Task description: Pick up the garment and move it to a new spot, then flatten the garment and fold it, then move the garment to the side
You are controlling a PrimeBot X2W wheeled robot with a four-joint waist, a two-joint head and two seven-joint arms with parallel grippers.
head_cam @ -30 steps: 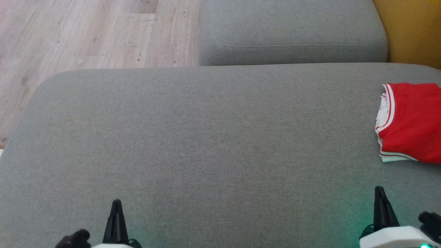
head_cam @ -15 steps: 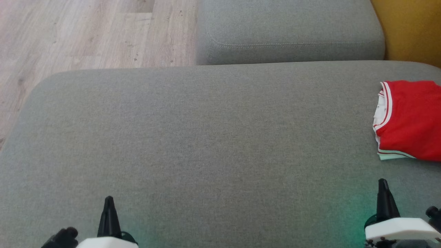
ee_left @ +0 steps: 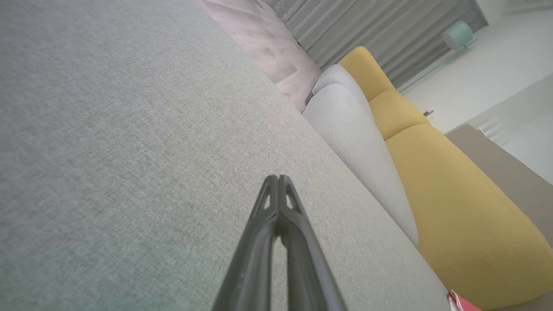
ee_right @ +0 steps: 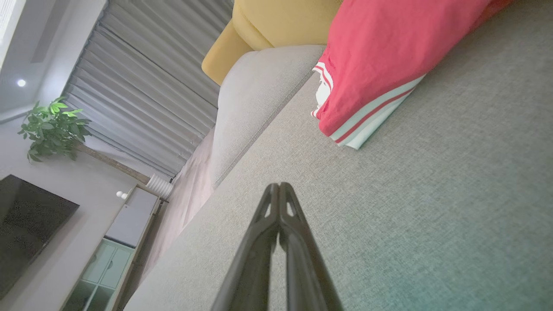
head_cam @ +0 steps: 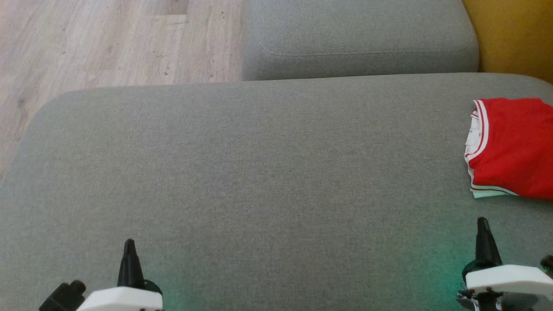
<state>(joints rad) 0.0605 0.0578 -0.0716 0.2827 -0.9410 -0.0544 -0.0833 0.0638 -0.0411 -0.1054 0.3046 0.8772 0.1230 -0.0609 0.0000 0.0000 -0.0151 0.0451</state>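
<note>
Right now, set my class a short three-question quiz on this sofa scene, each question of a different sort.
1. True or false: a tool is gripping the garment.
2. Which is nearer the garment: A, left tool; B, right tool?
3. Fill in: both tools' jaws are ___.

Key: 1 false; 2 B; 3 shut.

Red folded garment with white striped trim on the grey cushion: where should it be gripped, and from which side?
Probably the near-left corner of the red folded garment, where the white striped hem lies on the grey cushion. Come from the near side with the right gripper, which is closer and shut: the stacked edges face that way.
</note>
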